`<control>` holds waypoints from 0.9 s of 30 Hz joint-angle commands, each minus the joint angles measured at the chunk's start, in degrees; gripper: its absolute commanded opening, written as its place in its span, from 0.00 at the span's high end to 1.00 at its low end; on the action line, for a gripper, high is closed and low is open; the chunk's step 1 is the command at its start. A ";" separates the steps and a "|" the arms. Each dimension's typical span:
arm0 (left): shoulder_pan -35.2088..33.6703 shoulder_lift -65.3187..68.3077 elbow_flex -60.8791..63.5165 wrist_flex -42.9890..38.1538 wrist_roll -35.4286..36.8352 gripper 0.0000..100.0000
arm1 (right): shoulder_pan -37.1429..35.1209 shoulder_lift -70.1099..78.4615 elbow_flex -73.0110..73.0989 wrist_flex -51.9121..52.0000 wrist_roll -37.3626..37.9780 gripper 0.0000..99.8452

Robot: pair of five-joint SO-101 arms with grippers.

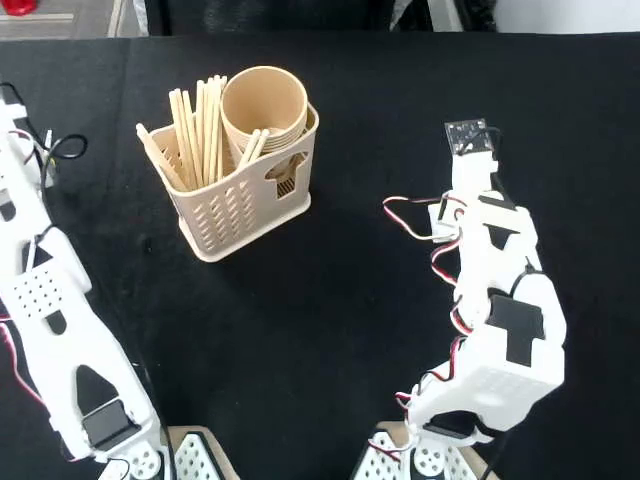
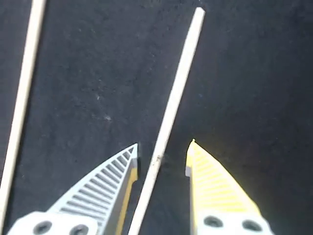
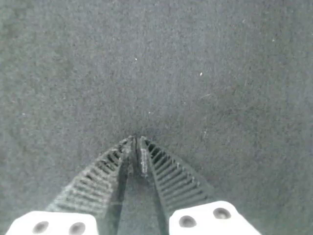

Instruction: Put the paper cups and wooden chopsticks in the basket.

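Note:
A beige slotted basket stands at the back left of the black table. It holds several wooden chopsticks and a stack of paper cups. In the left wrist view my left gripper is open, low over the cloth. A loose chopstick lies between its fingers, untouched on either side. A second chopstick lies off to one side of it. My right gripper is shut on nothing, pointing down at bare black cloth. The right arm stands to the right of the basket.
The left arm runs along the table's left edge, with loose wires near its top. Red and white cables hang off the right arm. Black cloth covers the table between the arms and in front of the basket.

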 commanded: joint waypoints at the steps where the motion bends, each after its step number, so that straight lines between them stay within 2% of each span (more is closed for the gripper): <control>1: 0.13 1.14 -4.88 -0.88 -1.32 0.83 | 0.26 -3.38 -0.22 -0.53 0.62 0.99; 4: 0.13 2.55 0.31 -4.13 -1.23 0.86 | 0.26 -3.38 -0.22 -0.09 0.62 0.99; 8: 0.13 2.90 6.02 -6.24 -0.53 0.97 | 0.26 -3.38 -0.22 0.00 0.62 0.99; 12: 0.31 2.73 6.20 -4.57 5.98 0.97 | 0.35 -3.38 -0.31 0.00 0.62 0.99; 18: 2.07 -1.85 -8.57 10.29 6.33 0.97 | 0.35 -3.38 -0.31 -0.09 0.62 0.99; 20: 2.33 -4.92 -9.63 14.42 6.42 0.97 | 0.35 -3.38 -0.31 -0.09 0.62 0.99; 22: 2.33 -10.90 -8.57 15.38 6.77 0.97 | 0.35 -3.38 -0.31 -0.09 0.62 0.99; 27: -0.57 -22.95 -3.91 15.56 13.45 0.97 | 0.35 -3.38 -0.40 -0.09 0.62 0.99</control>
